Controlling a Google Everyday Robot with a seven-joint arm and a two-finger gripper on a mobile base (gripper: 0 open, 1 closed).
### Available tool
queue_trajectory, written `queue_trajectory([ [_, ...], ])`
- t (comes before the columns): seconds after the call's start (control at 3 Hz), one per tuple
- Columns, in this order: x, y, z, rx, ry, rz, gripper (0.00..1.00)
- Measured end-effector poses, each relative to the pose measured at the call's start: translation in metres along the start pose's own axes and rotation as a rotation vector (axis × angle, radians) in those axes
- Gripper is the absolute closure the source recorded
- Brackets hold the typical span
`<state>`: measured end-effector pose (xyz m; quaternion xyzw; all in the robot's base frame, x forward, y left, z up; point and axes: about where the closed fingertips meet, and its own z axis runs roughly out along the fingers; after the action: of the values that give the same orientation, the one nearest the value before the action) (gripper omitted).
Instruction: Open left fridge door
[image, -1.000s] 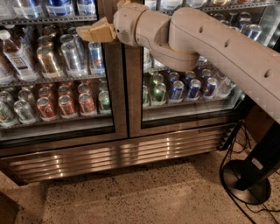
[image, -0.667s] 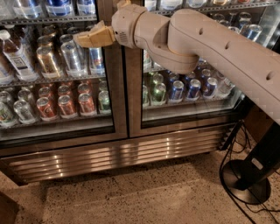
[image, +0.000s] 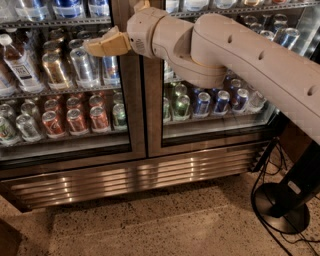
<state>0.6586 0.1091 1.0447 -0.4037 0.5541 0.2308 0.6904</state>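
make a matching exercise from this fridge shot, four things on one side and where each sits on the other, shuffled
Things:
1. pincer
2. red cans
3. steel grille
4. black stand base

Places:
a. just above the floor, running wide
b. on the floor, far right
c. in front of the left fridge door, upper glass
d. behind that door, lower visible shelf

Pairs: 1-c, 2-d, 3-a, 4-b

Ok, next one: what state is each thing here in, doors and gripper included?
left fridge door: shut, flush with the frame.
right fridge door: shut.
gripper: raised in front of the left fridge door's upper glass, near its inner edge.
fridge: shelves stocked with cans and bottles.
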Motion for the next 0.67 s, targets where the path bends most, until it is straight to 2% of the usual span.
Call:
queue_trajectory([
  [0.67, -0.0005, 0.0023, 0.0013, -0.010, -0.003, 0.013, 0.00],
])
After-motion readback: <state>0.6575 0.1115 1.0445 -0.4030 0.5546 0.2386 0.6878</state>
